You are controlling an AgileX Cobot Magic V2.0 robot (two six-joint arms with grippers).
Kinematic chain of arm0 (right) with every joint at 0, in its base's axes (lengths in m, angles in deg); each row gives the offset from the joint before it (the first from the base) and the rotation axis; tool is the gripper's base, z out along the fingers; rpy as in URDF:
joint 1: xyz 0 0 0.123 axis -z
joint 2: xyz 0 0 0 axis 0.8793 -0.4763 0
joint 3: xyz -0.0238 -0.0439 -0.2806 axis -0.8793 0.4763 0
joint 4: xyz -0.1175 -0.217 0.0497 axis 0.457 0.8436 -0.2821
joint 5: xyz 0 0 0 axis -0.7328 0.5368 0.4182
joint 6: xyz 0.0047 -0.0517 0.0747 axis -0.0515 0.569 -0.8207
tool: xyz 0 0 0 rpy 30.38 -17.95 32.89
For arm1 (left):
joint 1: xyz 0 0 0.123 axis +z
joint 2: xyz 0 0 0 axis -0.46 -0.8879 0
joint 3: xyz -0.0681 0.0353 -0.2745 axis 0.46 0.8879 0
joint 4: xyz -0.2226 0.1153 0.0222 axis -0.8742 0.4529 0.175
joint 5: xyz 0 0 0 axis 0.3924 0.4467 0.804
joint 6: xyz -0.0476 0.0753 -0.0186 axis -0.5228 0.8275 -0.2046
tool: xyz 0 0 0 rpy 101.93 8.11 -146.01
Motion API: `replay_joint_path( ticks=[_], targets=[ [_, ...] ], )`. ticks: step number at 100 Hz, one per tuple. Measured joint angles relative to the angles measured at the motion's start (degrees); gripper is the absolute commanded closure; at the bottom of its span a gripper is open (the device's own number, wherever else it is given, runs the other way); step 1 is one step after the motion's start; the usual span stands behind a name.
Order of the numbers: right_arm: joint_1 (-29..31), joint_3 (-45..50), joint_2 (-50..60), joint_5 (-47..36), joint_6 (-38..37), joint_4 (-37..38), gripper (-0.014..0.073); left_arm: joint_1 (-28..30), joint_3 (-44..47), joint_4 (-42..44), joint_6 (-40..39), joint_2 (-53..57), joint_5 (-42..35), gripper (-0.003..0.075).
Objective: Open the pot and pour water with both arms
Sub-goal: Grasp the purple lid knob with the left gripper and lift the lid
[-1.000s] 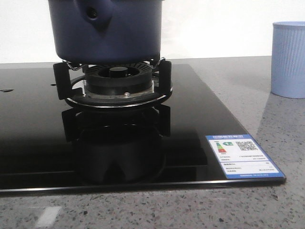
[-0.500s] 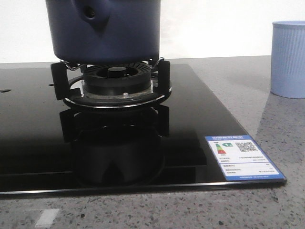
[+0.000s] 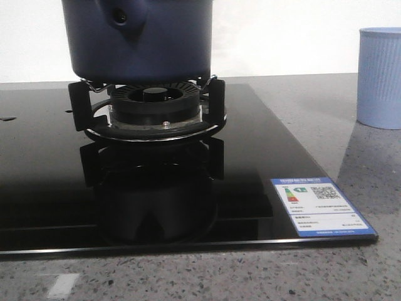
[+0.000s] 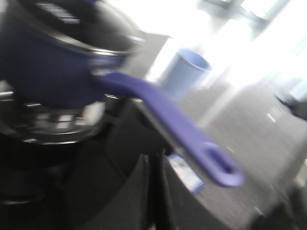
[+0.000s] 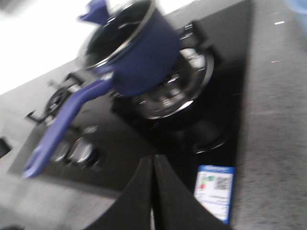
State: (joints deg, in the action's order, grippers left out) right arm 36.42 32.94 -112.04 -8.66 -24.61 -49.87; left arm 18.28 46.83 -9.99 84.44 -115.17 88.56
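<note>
The pot (image 3: 138, 39) was a wide, round, dark navy vessel with matte sides; in the front view a rounded stub with a small hole faced the camera at about 11 o'clock on its wall. Both wrist views showed a long blue handle (image 5: 64, 119) with an oval hanging slot (image 4: 221, 168) near its end, and a dark lid with a metal rim closing the top. It sat on the black pan supports of the gas burner (image 3: 155, 110), on the glossy black hob (image 3: 250, 157). A pale blue ribbed cup (image 3: 380, 76) stood at 3 o'clock from the pot, on the grey speckled counter (image 3: 369, 169).

The left gripper (image 4: 152, 191) and the right gripper (image 5: 152, 191) each had their fingers pressed together, holding nothing.

Compared with half a second before, the front view had shifted very slightly; the pot had not moved off the burner.
</note>
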Motion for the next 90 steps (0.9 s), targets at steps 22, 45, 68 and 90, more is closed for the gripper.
replay_joint_path(
  ticks=[22,45,68,90],
  targets=[
    [-5.7,-1.9,-1.1,-2.6,11.8,-0.6,0.0667,-2.3,-11.9,-3.4,14.9,-10.7,10.4,0.0739],
    [-5.8,-1.9,-1.2,-9.9,25.5,2.0,0.0446,-2.3,-15.5,-3.4,32.2,-15.8,9.8,0.0489],
    [-5.8,-1.9,-2.7,-13.5,27.2,3.0,-0.0057,-2.3,-15.5,-3.5,40.4,-21.5,-1.2,0.0204],
    [-5.8,-1.9,-4.7,-13.9,27.3,3.2,-0.0062,-2.3,-20.4,-4.4,45.9,-30.8,-9.0,0.0204]
  ],
)
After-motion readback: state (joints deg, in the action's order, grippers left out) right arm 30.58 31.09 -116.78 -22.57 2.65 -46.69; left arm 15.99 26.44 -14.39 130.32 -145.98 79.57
